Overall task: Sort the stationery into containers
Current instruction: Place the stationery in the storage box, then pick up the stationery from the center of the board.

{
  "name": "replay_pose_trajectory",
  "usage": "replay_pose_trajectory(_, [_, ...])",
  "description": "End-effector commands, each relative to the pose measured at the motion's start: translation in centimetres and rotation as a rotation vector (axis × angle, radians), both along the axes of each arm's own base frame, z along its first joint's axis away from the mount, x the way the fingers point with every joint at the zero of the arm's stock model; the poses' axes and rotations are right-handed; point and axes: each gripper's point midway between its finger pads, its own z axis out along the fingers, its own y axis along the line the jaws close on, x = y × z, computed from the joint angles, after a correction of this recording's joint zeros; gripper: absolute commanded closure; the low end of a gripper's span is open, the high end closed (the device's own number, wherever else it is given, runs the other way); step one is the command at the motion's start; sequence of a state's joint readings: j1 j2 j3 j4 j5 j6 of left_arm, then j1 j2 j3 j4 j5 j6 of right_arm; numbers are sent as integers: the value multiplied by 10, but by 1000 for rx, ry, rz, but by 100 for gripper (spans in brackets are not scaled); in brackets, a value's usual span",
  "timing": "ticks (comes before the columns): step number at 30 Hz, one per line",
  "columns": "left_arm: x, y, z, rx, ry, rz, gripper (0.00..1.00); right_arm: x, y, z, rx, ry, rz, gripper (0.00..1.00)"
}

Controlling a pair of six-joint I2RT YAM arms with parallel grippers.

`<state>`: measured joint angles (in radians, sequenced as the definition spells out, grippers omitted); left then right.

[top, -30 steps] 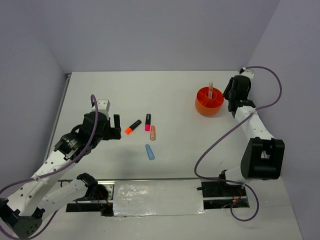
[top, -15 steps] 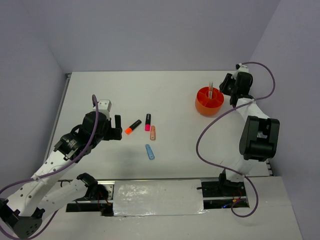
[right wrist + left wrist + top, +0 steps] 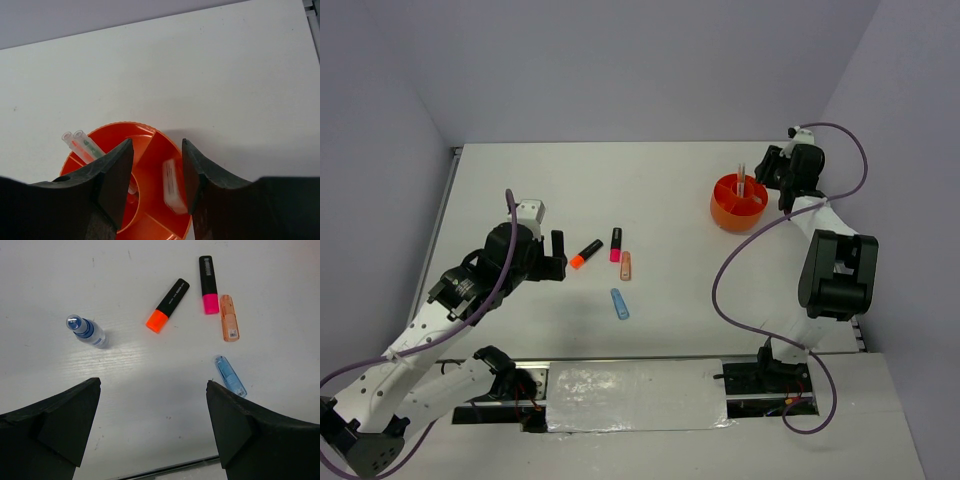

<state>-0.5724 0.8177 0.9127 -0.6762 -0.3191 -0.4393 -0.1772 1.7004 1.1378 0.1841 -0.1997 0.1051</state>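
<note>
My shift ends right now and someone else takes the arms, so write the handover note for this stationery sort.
Left claw: open, empty, hovering above the loose items.
Right claw: open above the orange tub. The white piece lies blurred below its fingers in one compartment and looks released.
Done: two thin pens lean in another compartment.
Left, all on the table: orange-tipped highlighter, pink-tipped highlighter, peach bar, light-blue strip, blue-capped bottle.
</note>
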Motion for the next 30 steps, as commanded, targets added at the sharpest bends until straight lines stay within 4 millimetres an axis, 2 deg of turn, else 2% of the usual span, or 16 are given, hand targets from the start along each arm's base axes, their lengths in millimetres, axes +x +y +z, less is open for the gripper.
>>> replay_pose_trajectory(1, [5, -4, 12, -15, -48, -23, 1, 3, -2, 9, -20, -48, 10, 49])
replay_pose_trajectory(6, [5, -5, 12, -17, -48, -30, 1, 0, 0, 12, -3, -54, 11, 46])
replay_pose_trajectory(9, [5, -4, 13, -16, -49, -27, 1, -5, 7, 33, 7, -95, 35, 43])
replay_pose_trajectory(13, [6, -4, 10, -7, -40, -21, 1, -21, 14, 88, 27, -184, 17, 31])
replay_pose_trajectory(15, [7, -4, 9, -5, -36, -17, 1, -32, 20, 104, 13, -188, -29, 27])
replay_pose_trajectory(16, [7, -3, 9, -1, -36, -12, 1, -43, 24, 127, -2, -231, -44, 25])
replay_pose_trajectory(18, [8, -2, 8, 3, -32, -6, 1, -58, 49, 135, -21, -215, -40, 16])
replay_pose_trajectory(19, [8, -1, 8, 6, -32, 0, 1, -69, 52, 153, -41, -243, -93, 13])
replay_pose_trajectory(20, [9, 0, 7, 8, -29, 8, 1, -79, 59, 146, -52, -197, -105, 9])
replay_pose_trajectory(21, [9, 1, 7, 10, -28, 12, 1, -87, 85, 146, -48, -184, -77, 0])
replay_pose_trajectory(23, [10, 3, 6, 14, -26, 24, 1, -108, 91, 141, -31, -129, -168, 0])
replay_pose_trajectory(24, [10, 3, 7, 13, -28, 28, 1, -119, 116, 138, -7, -109, -139, 0])
replay_pose_trajectory(26, [10, 9, 10, 17, -37, 56, 1, -135, 131, 119, 43, -47, -186, 0])
replay_pose_trajectory(27, [10, 11, 10, 21, -40, 69, 1, -148, 160, 106, 54, -14, -143, 0])
replay_pose_trajectory(29, [10, 19, 15, 20, -63, 110, 1, -159, 183, 85, 64, 30, -153, 0])
replay_pose_trajectory(30, [9, 21, 16, 18, -64, 125, 1, -173, 212, 74, 54, 60, -93, 0])
